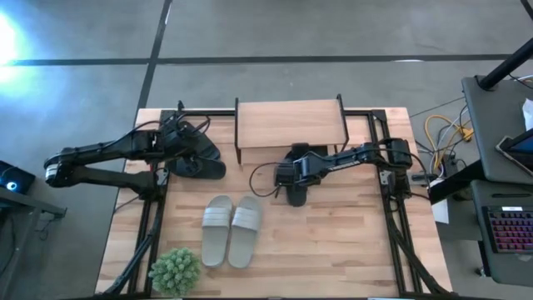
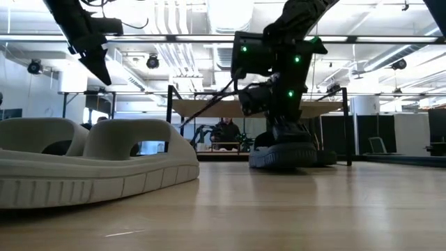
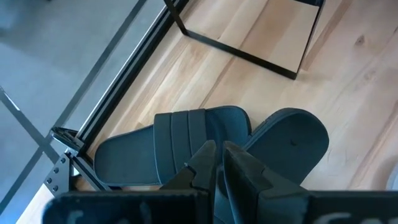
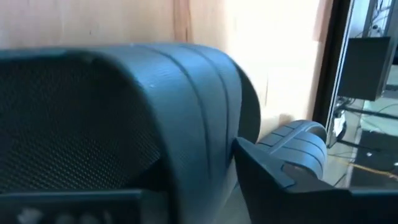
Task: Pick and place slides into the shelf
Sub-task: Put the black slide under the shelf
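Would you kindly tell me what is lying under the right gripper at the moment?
A black slide lies on the table in front of the shelf, directly beneath the right gripper. The arm covers most of it; whether the jaws touch its strap is hidden.

Overhead ceiling lights lit evenly; glare flared on the floor [image 1: 10,37] at left; near pale sandal [image 2: 90,164] blurred; right wrist view soft.

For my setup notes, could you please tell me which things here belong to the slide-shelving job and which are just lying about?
Job:
black slides
black slide under the right hand
grey-white slides
shelf

Lying about:
green plant
cables
keyboard
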You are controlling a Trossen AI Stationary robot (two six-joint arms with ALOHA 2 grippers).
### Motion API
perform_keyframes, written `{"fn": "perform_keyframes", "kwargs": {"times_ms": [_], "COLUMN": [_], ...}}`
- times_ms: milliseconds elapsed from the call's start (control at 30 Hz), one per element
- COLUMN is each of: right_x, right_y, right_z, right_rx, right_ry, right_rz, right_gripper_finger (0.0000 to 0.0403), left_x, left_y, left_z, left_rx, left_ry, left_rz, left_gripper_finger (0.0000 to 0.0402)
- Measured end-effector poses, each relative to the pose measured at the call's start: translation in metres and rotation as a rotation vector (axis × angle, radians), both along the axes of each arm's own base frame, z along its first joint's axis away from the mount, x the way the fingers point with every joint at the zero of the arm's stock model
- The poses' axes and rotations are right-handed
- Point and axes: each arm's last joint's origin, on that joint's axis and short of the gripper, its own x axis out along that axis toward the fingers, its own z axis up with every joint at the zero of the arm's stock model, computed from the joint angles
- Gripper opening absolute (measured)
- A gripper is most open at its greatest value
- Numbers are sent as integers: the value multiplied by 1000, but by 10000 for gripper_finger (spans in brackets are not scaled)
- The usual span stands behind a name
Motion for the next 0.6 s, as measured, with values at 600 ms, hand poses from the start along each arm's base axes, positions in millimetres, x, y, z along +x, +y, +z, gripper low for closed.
{"fn": "perform_keyframes", "kwargs": {"times_ms": [600], "right_x": [-22], "right_y": [17], "right_z": [46], "right_rx": [184], "right_ry": [-76], "right_rz": [-120], "right_gripper_finger": [171], "left_x": [7], "left_y": [2], "left_z": [4], "left_rx": [12], "left_ry": [-32], "left_rz": [-8], "left_gripper_finger": [15]}}
